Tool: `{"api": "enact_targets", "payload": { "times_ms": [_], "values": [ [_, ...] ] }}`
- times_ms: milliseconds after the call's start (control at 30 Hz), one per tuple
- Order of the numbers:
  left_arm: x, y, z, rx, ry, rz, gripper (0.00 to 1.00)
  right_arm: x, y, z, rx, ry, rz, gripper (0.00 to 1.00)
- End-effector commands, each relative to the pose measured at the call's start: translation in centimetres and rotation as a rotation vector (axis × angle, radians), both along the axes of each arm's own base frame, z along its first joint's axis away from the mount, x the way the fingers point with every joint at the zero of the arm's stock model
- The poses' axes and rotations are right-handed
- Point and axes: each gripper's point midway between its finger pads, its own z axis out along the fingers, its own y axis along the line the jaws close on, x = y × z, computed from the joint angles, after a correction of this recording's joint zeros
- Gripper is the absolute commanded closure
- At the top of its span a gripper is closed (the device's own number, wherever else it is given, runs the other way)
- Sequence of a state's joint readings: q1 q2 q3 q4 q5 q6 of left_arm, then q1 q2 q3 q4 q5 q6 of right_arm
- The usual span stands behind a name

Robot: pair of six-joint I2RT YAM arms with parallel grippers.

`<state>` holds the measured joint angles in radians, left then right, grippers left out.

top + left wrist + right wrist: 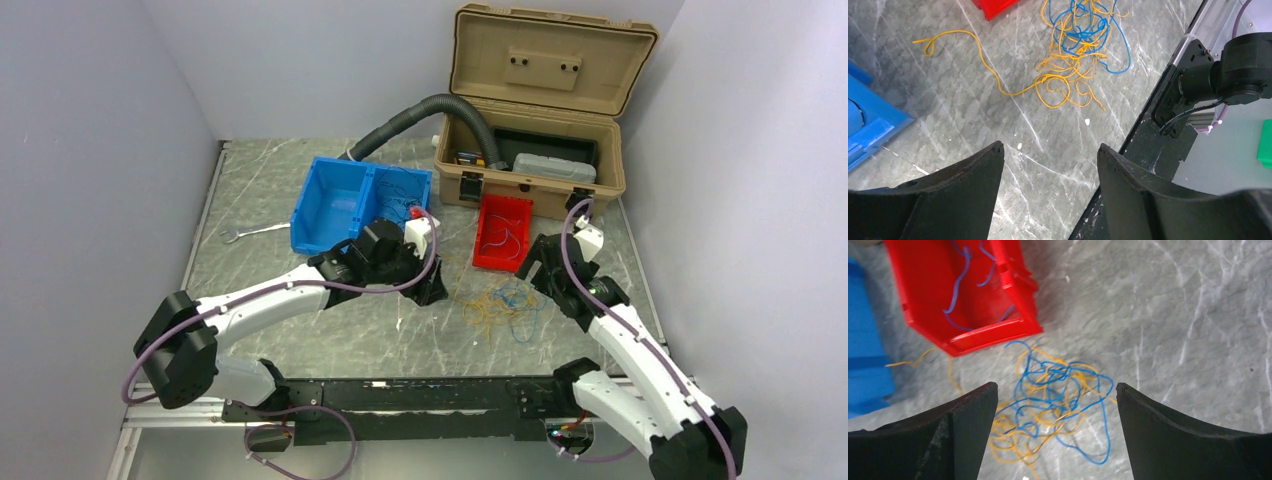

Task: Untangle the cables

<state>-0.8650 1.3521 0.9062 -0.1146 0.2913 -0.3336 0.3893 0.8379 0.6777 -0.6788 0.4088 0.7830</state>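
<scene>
Starting from the near edge, both arms reached forward over the tabletop [300, 330]. The left tool [1050, 147] hung above bare marble with its jaws apart and nothing between them. The right tool [1057, 385] was also wide open and empty, and it hovered almost directly over the cables [1053, 400].

These cables were a loose heap of yellow-orange and blue strands lying on the tabletop between the two tools, just in front of the red bin [993, 335]. One yellow strand [983, 55] ran out of the heap alone, toward the blue bin [310, 205]. Some blue wires [955, 290] were already lying inside the red bin, so I judged that the sorting was partly done and that the step in hand was choosing the next strand.

The next move, I think, called for lowering one tool onto a single wire at the edge of the heap, perhaps the free yellow one, and closing on that one only. The other tool could press the heap down while the strand was drawn out slowly, because such thin wires drag their neighbours easily.

Farther back stood the open tan case [540, 100] with the grey hose [420, 115].
</scene>
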Motion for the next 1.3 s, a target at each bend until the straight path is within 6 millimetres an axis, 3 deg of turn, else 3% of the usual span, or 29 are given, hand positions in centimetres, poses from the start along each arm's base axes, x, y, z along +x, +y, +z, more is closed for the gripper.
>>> {"api": "enact_targets", "payload": {
  "times_ms": [0,200,300,433,567,733,900,1000,1133,1267],
  "values": [
    [0.4,-1.4,3.6,-0.075,-0.080,-0.032,0.28,2.3,-0.2,-1.2,-0.055,-0.003,0.076,0.10],
    [0.1,-0.4,4.0,-0.082,-0.106,-0.005,0.28,4.5,-0.1,-3.8,-0.148,0.065,0.142,0.20],
    [0.2,0.6,4.2,-0.064,-0.128,0.022,0.28,5.1,0.1,-4.3,-0.167,0.072,0.165,0.47],
    [0.4,1.9,4.2,-0.037,-0.157,0.065,0.28,5.3,0.8,-3.2,-0.147,0.046,0.203,1.00],
    [0.5,2.7,4.8,-0.036,-0.191,0.085,0.28,4.6,2.2,1.2,-0.103,-0.078,0.270,1.00],
    [0.5,2.8,6.3,-0.088,-0.266,0.067,0.27,2.7,6.1,8.2,0.049,-0.214,0.475,1.00],
    [-0.1,2.6,9.0,-0.187,-0.347,0.038,0.27,-0.6,12.7,16.3,0.265,-0.372,0.879,1.00],
    [-0.5,2.5,10.7,-0.250,-0.396,0.021,0.26,-3.2,15.2,20.6,0.376,-0.462,1.053,1.00],
    [-1.0,2.6,13.3,-0.324,-0.468,-0.006,0.24,-5.5,16.7,24.2,0.437,-0.509,1.187,1.00],
    [-1.3,2.5,16.9,-0.384,-0.528,-0.022,0.23,-6.4,17.2,26.5,0.457,-0.539,1.233,1.00]
  ]
}}
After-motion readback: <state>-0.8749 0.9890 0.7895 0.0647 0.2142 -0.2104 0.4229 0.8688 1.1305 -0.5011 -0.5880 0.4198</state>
